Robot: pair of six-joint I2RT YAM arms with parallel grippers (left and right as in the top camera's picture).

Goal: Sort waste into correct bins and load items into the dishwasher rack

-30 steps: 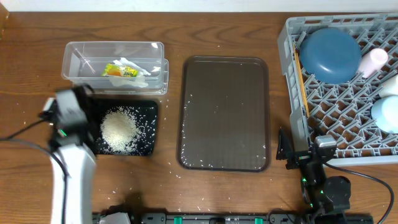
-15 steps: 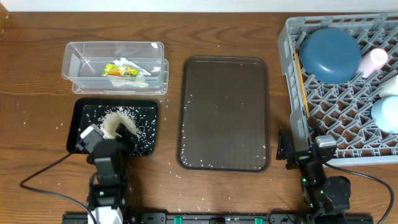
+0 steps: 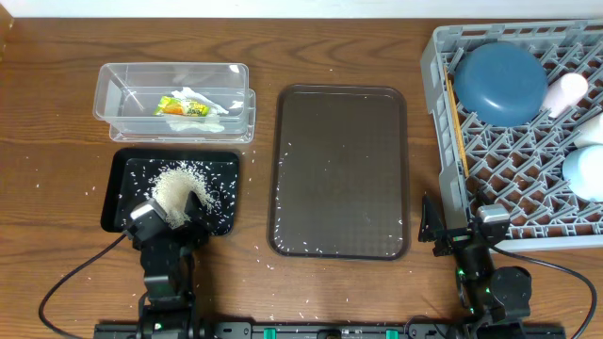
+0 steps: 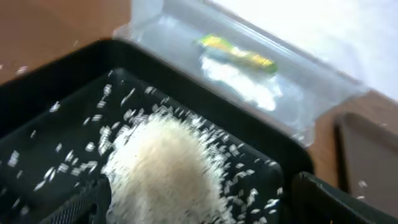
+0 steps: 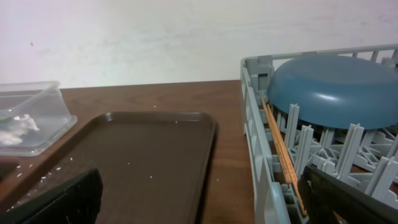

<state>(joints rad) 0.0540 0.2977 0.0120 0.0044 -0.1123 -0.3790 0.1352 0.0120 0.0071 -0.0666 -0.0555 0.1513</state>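
Note:
A pile of white rice [image 3: 179,188] lies in the black tray [image 3: 127,169]. My left gripper [image 3: 170,218] is open and empty at the tray's near edge; in the left wrist view [image 4: 205,208] the rice [image 4: 168,162] lies between its fingers. The clear tub [image 3: 113,94] behind holds the yellow-green wrapper [image 3: 181,106] and the white tissue [image 3: 209,105]. The grey rack [image 3: 443,56] holds the dark-blue bowl [image 3: 499,80], pink cup [image 3: 568,89], white cup [image 3: 594,129], light-blue bowl [image 3: 586,174] and chopsticks [image 3: 458,127]. My right gripper [image 3: 450,231] [image 5: 199,199] is open and empty by the rack's near left corner.
A dark brown serving tray [image 3: 339,169] lies in the middle, with a few stray rice grains on it. More grains are scattered on the wooden table around the black tray. The rack wall [image 5: 258,143] stands straight ahead of my right gripper.
My left arm has drawn back from the tray's left side to the table's front edge, its gripper now low at the tray's near edge. The right arm has not moved.

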